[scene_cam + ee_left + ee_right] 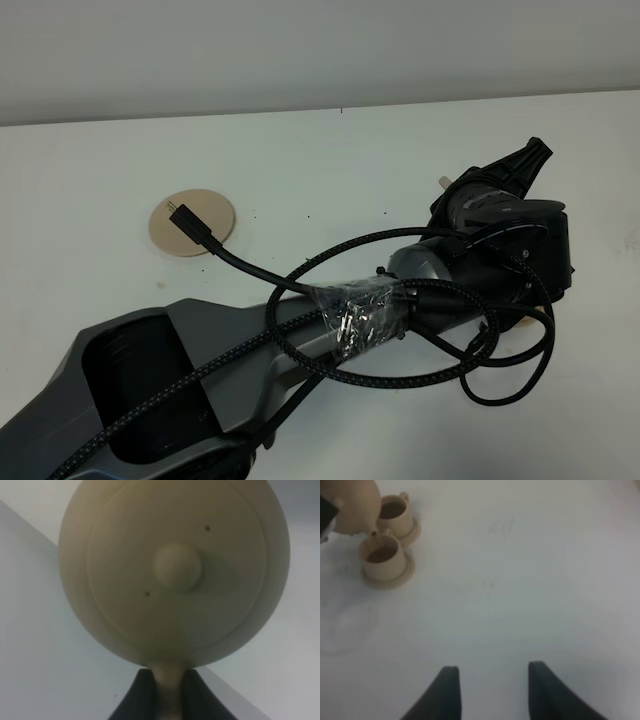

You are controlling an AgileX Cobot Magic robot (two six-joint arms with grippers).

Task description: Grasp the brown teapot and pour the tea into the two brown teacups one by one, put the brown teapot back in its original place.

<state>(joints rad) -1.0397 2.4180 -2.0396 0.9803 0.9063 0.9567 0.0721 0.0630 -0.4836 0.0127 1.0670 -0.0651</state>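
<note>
The brown teapot [175, 570] fills the left wrist view, its lid and knob facing the camera. My left gripper [167, 675] is shut on its loop handle. In the right wrist view the teapot [352, 502] hangs tilted, its spout just over the rim of the nearer of the two brown teacups [382, 555]. The other teacup [395, 512] stands right behind it; each sits on a small saucer and looks dark inside. The original place, a flat tan disc [190, 222], lies bare at the left. My right gripper [492, 687] is open over bare table, well away from the cups.
In the exterior high view my left arm [480, 250] and its looped cables [400, 330] reach across to the right and cover the teapot and cups. The white table [330, 170] runs to a back edge against the wall.
</note>
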